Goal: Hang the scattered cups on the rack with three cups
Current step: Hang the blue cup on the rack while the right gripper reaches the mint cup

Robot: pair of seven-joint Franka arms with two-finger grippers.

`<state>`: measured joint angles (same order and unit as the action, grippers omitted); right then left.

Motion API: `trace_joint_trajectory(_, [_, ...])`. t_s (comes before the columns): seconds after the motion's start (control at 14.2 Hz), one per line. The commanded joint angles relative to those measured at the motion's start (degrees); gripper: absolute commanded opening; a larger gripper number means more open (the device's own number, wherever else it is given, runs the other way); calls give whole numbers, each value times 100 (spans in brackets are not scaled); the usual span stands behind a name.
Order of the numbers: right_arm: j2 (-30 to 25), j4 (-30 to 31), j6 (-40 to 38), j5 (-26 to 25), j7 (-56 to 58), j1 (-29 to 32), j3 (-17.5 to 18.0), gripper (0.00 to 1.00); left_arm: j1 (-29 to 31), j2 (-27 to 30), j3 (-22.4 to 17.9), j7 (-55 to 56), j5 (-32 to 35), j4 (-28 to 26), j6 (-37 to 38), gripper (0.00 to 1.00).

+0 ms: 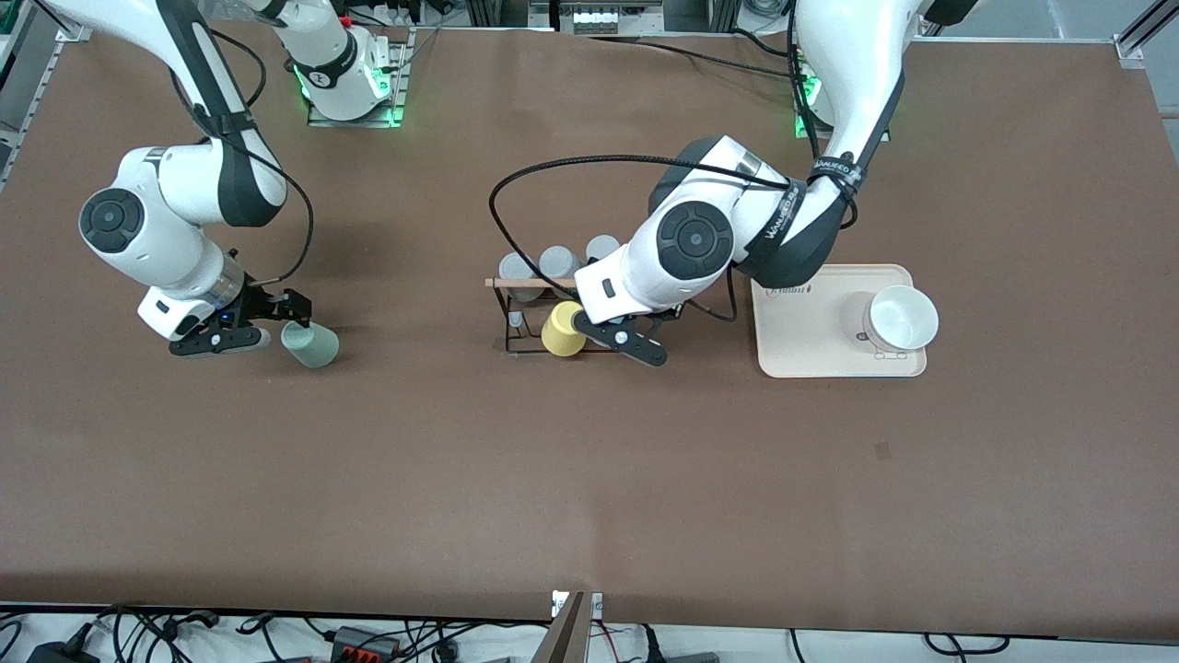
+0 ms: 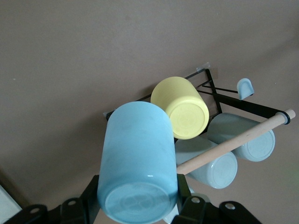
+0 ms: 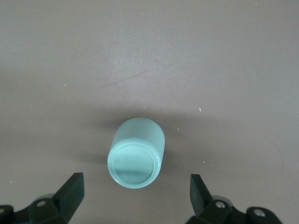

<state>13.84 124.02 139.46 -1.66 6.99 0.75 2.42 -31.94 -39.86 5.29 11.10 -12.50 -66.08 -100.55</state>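
The light blue cup (image 2: 138, 163) is clamped between the black fingers of my left gripper (image 2: 138, 203), which is shut on it. My left gripper (image 1: 626, 336) hangs over the rack (image 1: 512, 318), beside the yellow tumbler (image 1: 563, 329). The arm hides the blue cup in the front view. The rack (image 2: 233, 100) has a wooden rod (image 2: 233, 144) and carries the yellow tumbler (image 2: 182, 107) and grey tumblers (image 2: 247, 137). The mint green cup (image 1: 310, 345) stands upside down on the table. My right gripper (image 3: 135, 189) stands open just short of that cup (image 3: 136, 153), not touching it.
A beige tray (image 1: 783, 350) with a white bowl (image 1: 901, 318) sits toward the left arm's end of the table. Grey tumblers (image 1: 558, 261) hang on the rack's side farther from the front camera. A grey-tipped peg (image 2: 244, 87) sticks out bare.
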Motion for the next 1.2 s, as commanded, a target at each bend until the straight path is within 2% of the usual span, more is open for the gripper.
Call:
trace_joint_trajectory(0.0, [136, 79, 283, -45, 110, 48, 12, 100, -172, -109, -90, 67, 150, 184, 149, 32])
trace_joint_trajectory(0.42, [496, 9, 442, 34, 13, 56, 12, 100, -217, -118, -81, 67, 624, 175, 290, 32])
trace_joint_trajectory(0.63, [629, -35, 495, 35, -443, 13, 12, 100, -225, -215, -81, 67, 635, 175, 281, 32])
trace_joint_trajectory(1.13, [708, -44, 521, 43, -462, 39, 12, 100, -304, -373, -81, 67, 634, 201, 246, 32])
